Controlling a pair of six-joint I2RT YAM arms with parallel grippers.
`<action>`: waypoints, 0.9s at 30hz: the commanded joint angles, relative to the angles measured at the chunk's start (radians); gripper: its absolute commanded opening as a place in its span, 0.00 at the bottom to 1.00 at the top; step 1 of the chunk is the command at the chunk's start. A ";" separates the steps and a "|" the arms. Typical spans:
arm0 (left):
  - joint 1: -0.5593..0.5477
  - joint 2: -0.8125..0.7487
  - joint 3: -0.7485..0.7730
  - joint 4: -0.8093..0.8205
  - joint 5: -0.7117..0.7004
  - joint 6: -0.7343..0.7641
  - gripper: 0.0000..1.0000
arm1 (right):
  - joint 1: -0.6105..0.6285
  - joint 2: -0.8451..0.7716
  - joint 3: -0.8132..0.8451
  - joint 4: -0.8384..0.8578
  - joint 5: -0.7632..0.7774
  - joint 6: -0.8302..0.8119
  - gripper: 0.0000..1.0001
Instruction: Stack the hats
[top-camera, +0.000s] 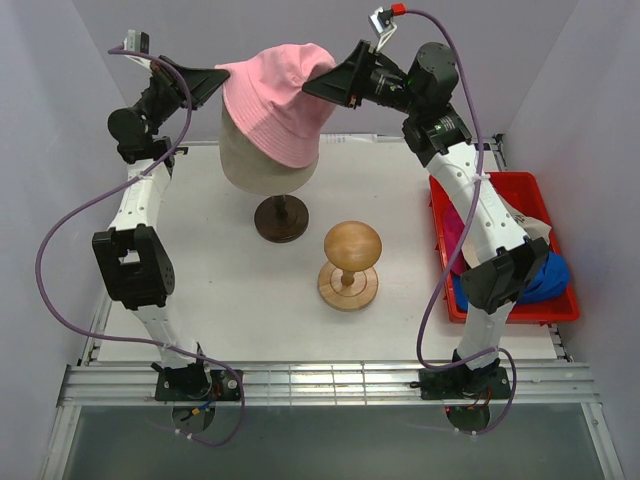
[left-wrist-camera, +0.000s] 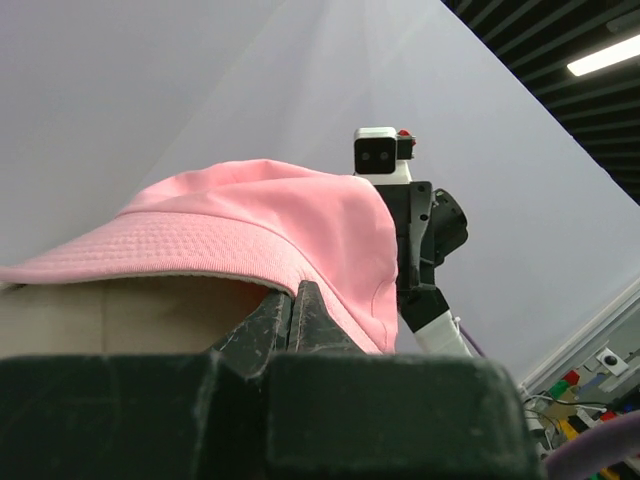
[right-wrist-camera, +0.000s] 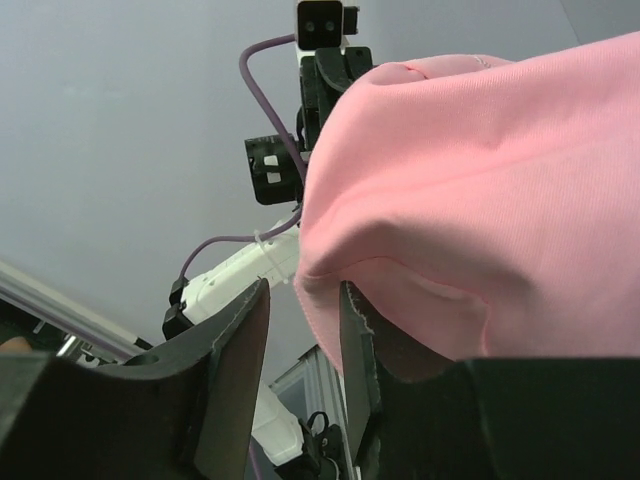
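The light pink bucket hat (top-camera: 275, 100) sits tilted on top of a pale hat on the dark stand at the back of the table. My left gripper (top-camera: 218, 80) is at the hat's left edge; in the left wrist view its jaws (left-wrist-camera: 293, 291) are pressed together at the brim of the hat (left-wrist-camera: 250, 230). My right gripper (top-camera: 325, 84) is at the hat's right edge. In the right wrist view it (right-wrist-camera: 302, 290) is open, with the brim of the hat (right-wrist-camera: 470, 200) hanging between the fingers. The magenta cap (top-camera: 453, 232), blue cap (top-camera: 548, 279) and beige hat (top-camera: 533, 224) lie in the red bin.
The red bin (top-camera: 520, 186) stands at the right edge, partly behind my right arm. A round brown wooden stand (top-camera: 350, 262) is at mid-table. The dark stand's round foot (top-camera: 281, 220) is just behind and left of it. Grey walls close in on both sides.
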 joint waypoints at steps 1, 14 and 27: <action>0.029 0.004 -0.044 0.199 -0.019 -0.087 0.00 | 0.008 -0.014 0.024 0.014 0.020 -0.038 0.41; 0.079 0.021 -0.214 0.444 -0.040 -0.212 0.00 | 0.008 -0.080 0.009 -0.242 0.189 -0.243 0.58; 0.081 0.004 -0.328 0.507 -0.020 -0.213 0.00 | 0.007 -0.119 -0.032 -0.368 0.364 -0.366 0.66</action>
